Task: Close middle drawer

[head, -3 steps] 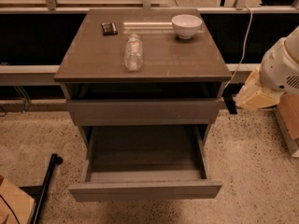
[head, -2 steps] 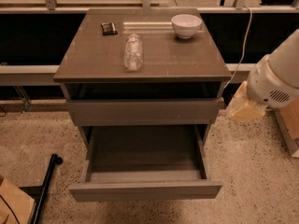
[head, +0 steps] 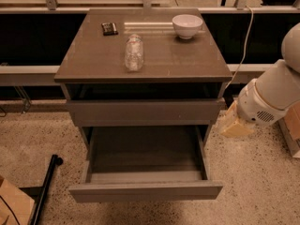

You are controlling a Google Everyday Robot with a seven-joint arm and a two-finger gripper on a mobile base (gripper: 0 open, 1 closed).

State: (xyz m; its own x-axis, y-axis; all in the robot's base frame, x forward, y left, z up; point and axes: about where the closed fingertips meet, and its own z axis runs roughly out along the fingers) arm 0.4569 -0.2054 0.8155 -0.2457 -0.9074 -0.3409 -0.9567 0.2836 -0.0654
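Observation:
The middle drawer (head: pixel 145 190) is pulled far out of the grey-brown cabinet (head: pixel 93 64), and its inside looks empty. Above it, the taller top drawer front (head: pixel 143 112) stands nearly flush. The lowest drawer is hidden under the open one. My white arm (head: pixel 269 95) reaches in from the right. Its tan gripper (head: pixel 234 123) hangs beside the cabinet's right side, level with the gap under the top drawer. It is above and to the right of the open drawer's right rear corner and not touching it.
On the cabinet top lie a clear plastic bottle (head: pixel 133 53), a white bowl (head: pixel 187 25) and a small dark packet (head: pixel 109 28). A black pole (head: pixel 46 189) and a cardboard corner (head: pixel 11 207) are on the floor at the left. A white cable (head: pixel 243 46) hangs behind my arm.
My arm and gripper have moved down and to the left, closer to the cabinet's right side. The drawers and the things on top have not moved.

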